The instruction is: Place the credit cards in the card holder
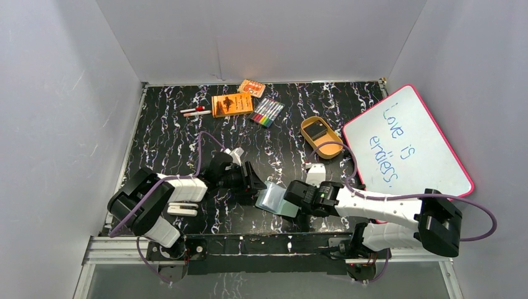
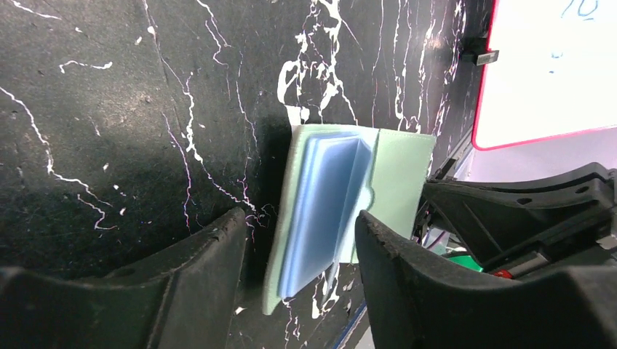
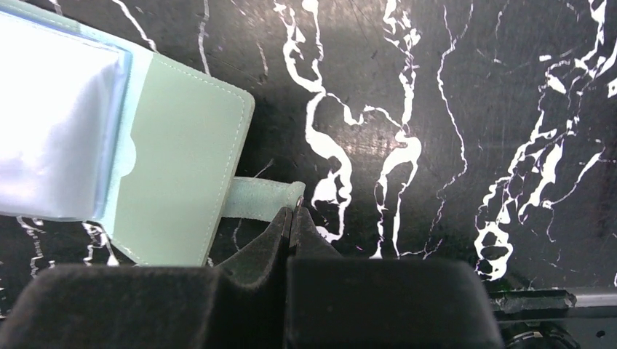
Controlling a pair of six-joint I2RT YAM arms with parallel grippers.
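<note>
Whiteboard beside tan tray; markers beside orange boxes.

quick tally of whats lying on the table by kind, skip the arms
orange boxes: 2
marker pack: 1
pen-like sticks: 2
tan tray: 1
dark card in the tray: 1
whiteboard: 1
card holder: 1
total: 9

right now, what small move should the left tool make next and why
Probably close the left tool on the blue sleeves: they lie between its open jaws, it holds nothing, and the right tool pins the holder by its tab, so a sleeve can be parted.
</note>
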